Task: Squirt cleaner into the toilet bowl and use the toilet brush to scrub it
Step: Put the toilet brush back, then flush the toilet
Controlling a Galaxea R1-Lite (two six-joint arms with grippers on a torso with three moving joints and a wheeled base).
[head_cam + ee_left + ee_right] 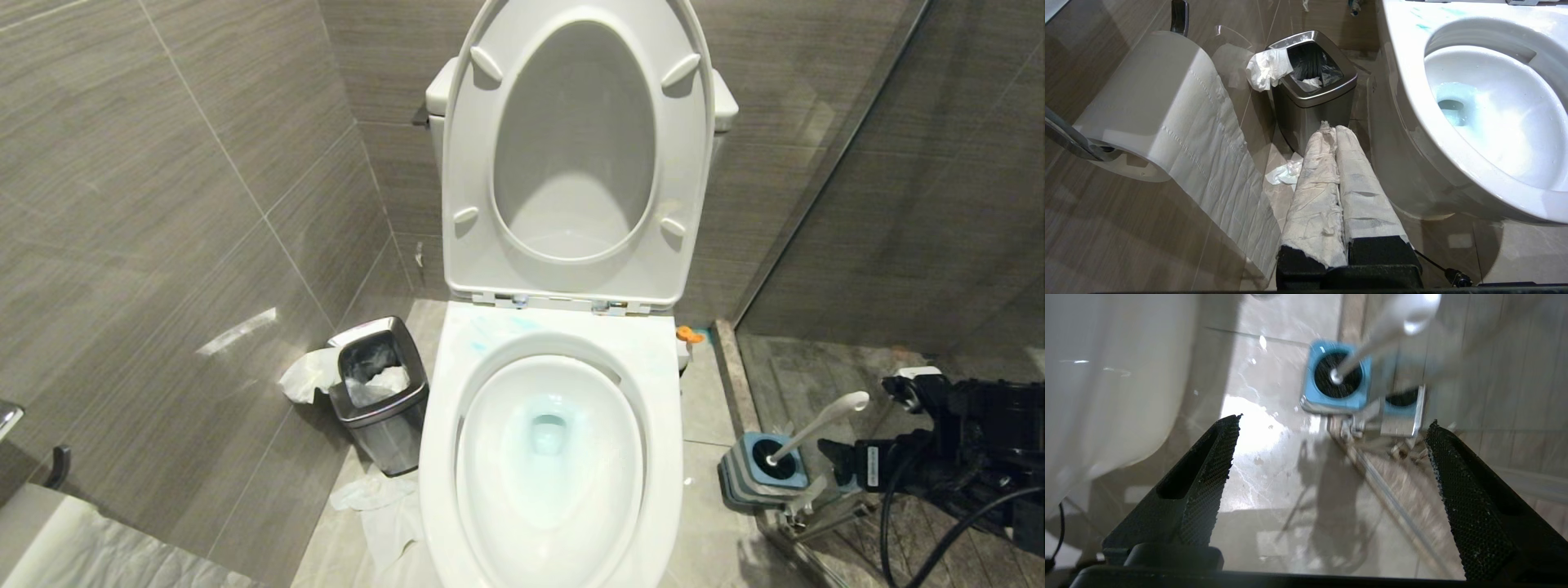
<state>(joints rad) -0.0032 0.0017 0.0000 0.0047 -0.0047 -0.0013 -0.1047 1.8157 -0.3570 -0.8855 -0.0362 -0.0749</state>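
Gaping empty in its wrist view, right gripper (1331, 449) faces toilet brush (1372, 343); left gripper (1337, 134) closed.

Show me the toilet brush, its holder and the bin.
toilet brush (816, 429): head view, middle of the white handle.
holder (739, 474): head view, ribbed front wall.
bin (392, 445): head view, steel front side.
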